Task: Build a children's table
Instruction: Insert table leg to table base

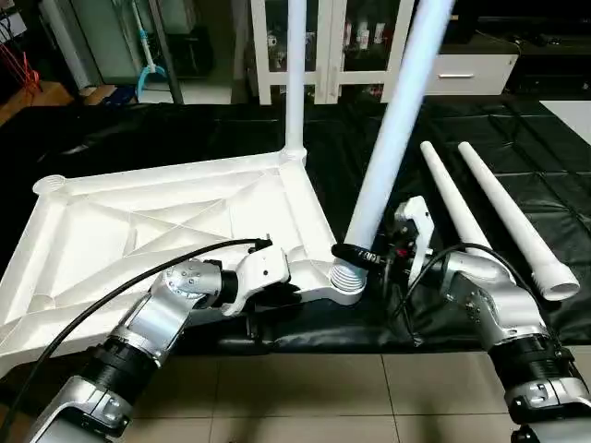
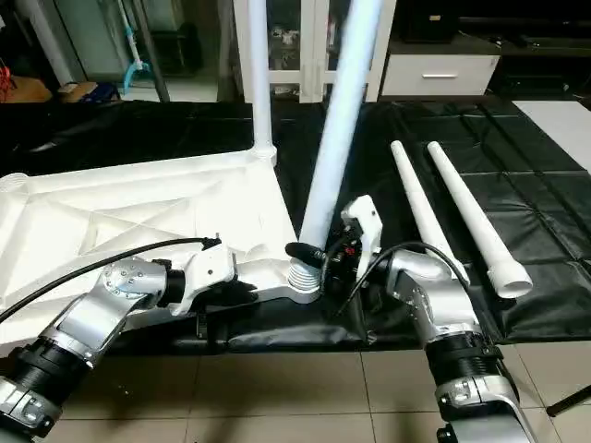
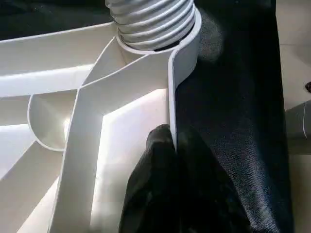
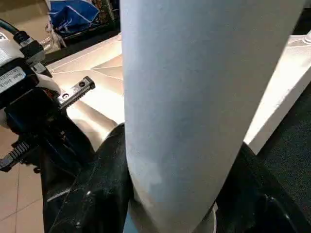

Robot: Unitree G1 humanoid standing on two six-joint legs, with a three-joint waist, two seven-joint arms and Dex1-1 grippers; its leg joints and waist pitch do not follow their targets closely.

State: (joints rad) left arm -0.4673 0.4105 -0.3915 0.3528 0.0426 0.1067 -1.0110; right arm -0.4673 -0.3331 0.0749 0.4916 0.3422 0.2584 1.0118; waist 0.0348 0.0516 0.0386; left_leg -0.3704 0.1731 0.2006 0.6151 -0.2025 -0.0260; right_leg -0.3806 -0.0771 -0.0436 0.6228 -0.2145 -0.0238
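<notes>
The white tabletop (image 1: 138, 221) lies upside down on the black cover, its ribs facing up. One white leg (image 1: 295, 74) stands upright in the far corner socket. A second leg (image 1: 392, 120) leans to the right, with its threaded end (image 1: 348, 277) at the near right corner socket. My right gripper (image 1: 362, 256) is shut on this leg just above the threads, and a black finger (image 4: 97, 194) shows on each side of it. My left gripper (image 3: 170, 136) is shut on the tabletop's near rim (image 3: 171, 97), close to that socket.
Two loose white legs (image 1: 452, 198) (image 1: 512, 217) lie side by side on the black cover to the right. A white glass-door cabinet (image 1: 369, 46) and a white drawer unit (image 1: 471, 69) stand behind. Tiled floor (image 1: 305, 397) runs along the near edge.
</notes>
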